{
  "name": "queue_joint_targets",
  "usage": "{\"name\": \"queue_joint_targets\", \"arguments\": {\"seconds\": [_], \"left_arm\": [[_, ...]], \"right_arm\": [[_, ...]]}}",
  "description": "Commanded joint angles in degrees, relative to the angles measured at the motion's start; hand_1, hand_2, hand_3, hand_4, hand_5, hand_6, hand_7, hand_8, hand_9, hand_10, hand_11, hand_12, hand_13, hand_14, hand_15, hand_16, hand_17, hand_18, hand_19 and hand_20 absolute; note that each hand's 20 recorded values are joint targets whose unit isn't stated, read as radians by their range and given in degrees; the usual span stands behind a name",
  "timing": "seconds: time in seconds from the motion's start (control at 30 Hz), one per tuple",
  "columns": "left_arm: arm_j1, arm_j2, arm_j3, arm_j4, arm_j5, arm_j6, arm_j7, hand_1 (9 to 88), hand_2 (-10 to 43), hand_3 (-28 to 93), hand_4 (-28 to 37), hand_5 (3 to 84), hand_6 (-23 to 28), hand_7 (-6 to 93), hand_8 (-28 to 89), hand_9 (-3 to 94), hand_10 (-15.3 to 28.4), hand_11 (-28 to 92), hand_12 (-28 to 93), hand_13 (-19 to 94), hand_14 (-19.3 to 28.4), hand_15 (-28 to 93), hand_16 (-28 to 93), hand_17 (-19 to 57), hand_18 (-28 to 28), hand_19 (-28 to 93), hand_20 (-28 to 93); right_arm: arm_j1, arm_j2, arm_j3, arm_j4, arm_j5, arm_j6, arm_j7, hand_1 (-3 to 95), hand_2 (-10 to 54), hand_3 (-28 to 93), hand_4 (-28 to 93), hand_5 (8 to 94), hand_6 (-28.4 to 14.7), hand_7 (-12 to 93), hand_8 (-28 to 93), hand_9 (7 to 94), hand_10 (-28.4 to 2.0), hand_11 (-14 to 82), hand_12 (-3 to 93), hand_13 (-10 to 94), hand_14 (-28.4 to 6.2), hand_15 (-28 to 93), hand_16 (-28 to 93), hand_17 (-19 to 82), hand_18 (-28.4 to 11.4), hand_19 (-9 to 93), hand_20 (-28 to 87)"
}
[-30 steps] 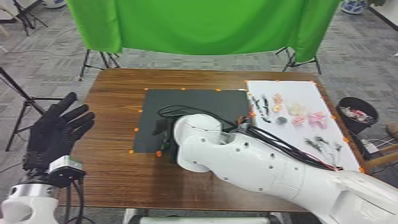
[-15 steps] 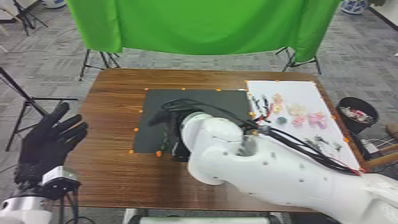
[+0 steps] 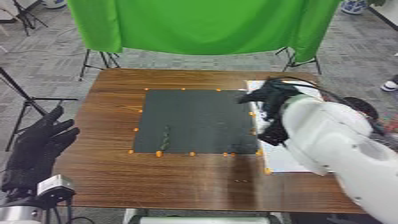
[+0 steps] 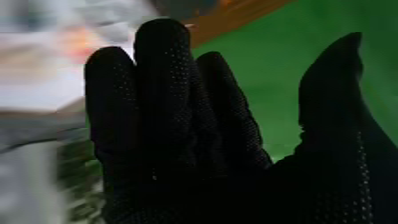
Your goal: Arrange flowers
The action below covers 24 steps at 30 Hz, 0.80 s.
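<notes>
The left hand (image 3: 35, 146) and seemingly empty right hand (image 3: 270, 95) are unclenched, a stem (image 3: 166, 136) on the black mat (image 3: 202, 117).

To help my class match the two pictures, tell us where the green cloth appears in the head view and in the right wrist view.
Head view: the green cloth hangs across the top, beyond the table.
Right wrist view: seen behind the gap between the thumb and fingers.
Shared landmark: the right hand, above the table's right part in the head view.
</notes>
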State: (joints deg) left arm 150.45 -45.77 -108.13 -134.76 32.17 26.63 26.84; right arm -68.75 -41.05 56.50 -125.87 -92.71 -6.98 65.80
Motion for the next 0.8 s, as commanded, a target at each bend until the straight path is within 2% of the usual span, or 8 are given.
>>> {"name": "queue_joint_targets", "arguments": {"seconds": [0.03, 0.2, 0.27, 0.43, 0.47, 0.5, 0.6, 0.8], "left_arm": [[3.05, 6.03, 0.65, -0.51, -6.61, 2.25, 7.14, 29.6, 6.0, 64, -20.7, 34.9, 8.5, 9.7, -8, 30.3, 19.0, 26, 11, 19, 26.0, 52, -11, -8.4, 25.3, 47, 2], [4.23, 7.54, 0.74, -0.33, -8.51, 2.23, 9.98, 29.6, 6.0, 64, -20.7, 34.9, 8.5, 9.7, -8, 30.4, 19.0, 26, 11, 19, 26.0, 52, -11, -8.4, 25.3, 47, 2], [3.47, 6.93, 0.86, -0.18, -7.63, 1.82, 9.00, 29.5, 6.0, 64, -20.7, 34.9, 8.5, 9.7, -8, 30.4, 19.0, 26, 11, 19, 26.0, 52, -11, -8.4, 25.3, 47, 3], [3.56, 8.15, 1.03, -0.35, -8.27, 1.72, 10.83, 29.5, 6.0, 64, -20.6, 35.0, 8.5, 9.8, -8, 30.5, 19.0, 26, 11, 19, 26.0, 52, -11, -8.3, 25.5, 47, 3], [3.11, 7.88, 1.09, -0.28, -7.72, 1.47, 10.56, 29.6, 6.0, 64, -20.6, 35.0, 8.5, 9.7, -8, 30.5, 19.0, 26, 11, 19, 26.0, 52, -11, -8.3, 25.5, 47, 3], [3.62, 8.76, 1.12, -0.36, -8.87, 1.88, 12.14, 29.6, 6.0, 64, -20.6, 35.0, 8.5, 9.7, -8, 30.6, 19.0, 26, 11, 19, 26.0, 52, -11, -8.3, 25.5, 47, 3], [3.31, 8.64, 1.50, -0.04, -10.77, -0.28, 13.43, 29.5, 5.9, 65, -20.5, 35.0, 8.5, 9.7, -8, 30.8, 19.0, 27, 12, 19, 26.1, 52, -11, -8.3, 25.5, 47, 3], [2.51, 8.19, 1.96, 0.18, -10.46, -0.90, 13.27, 29.5, 5.9, 64, -20.6, 35.2, 8.6, 9.8, -8, 30.9, 19.1, 27, 11, 19, 26.1, 52, -11, -8.1, 25.6, 47, 3]], "right_arm": [[-18.67, 9.58, 12.68, 0.39, -3.83, 0.61, 3.75, 26.6, 4.1, 71, -17, 55.6, -13.4, 12, -7, 59.0, -27.7, 15.7, 15.0, 68, -18.7, 62, 10, 59, -15.8, 93, -5], [-24.26, 11.13, 18.45, 1.90, -3.59, 2.08, 5.00, 28.3, 3.0, 70, -17, 55.0, -13.5, 12, -7, 56.9, -27.8, 13.9, 14.6, 69, -18.2, 63, 10, 60, -15.0, 93, -4], [-25.29, 11.85, 19.30, 2.25, -3.50, 2.31, 5.65, 28.9, 2.8, 70, -17, 54.6, -13.6, 12, -7, 56.2, -28.0, 13.4, 14.5, 69, -18.2, 64, 10, 60, -14.8, 93, -5], [-26.90, 11.40, 20.75, 2.42, -1.73, 1.90, 7.90, 30.9, 2.1, 69, -17, 55.2, -14.1, 11, -7, 56.8, -28.3, 11.9, 14.1, 70, -18.7, 65, 8, 61, -14.4, 93, -6], [-27.32, 11.16, 20.82, 2.21, -2.32, 2.20, 9.20, 31.8, 1.8, 69, -17, 57.0, -14.8, 10, -8, 59.1, -28.3, 11.9, 13.9, 72, -18.2, 66, 8, 61, -14.0, 93, -6], [-27.15, 10.82, 20.47, 2.50, -3.20, 1.57, 9.74, 32.4, 1.7, 68, -17, 58.6, -15.4, 10, -7, 62.4, -28.4, 13.0, 13.9, 74, -17.4, 66, 8, 62, -13.6, 93, -5], [-26.31, 10.85, 19.46, 3.73, -1.87, 0.23, 10.95, 33.3, 1.0, 67, -16, 63.4, -17.8, 8, -7, 71.6, -28.4, 17.6, 14.5, 79, -14.9, 66, 8, 67, -11.5, 93, 0], [-23.27, 10.47, 17.12, 6.99, 2.20, -2.01, 12.93, 36.0, -0.1, 65, -16, 65.0, -22.5, 8, -7, 76.2, -28.4, 23.0, 15.4, 81, -14.5, 67, 8, 69, -10.1, 93, -1]]}}
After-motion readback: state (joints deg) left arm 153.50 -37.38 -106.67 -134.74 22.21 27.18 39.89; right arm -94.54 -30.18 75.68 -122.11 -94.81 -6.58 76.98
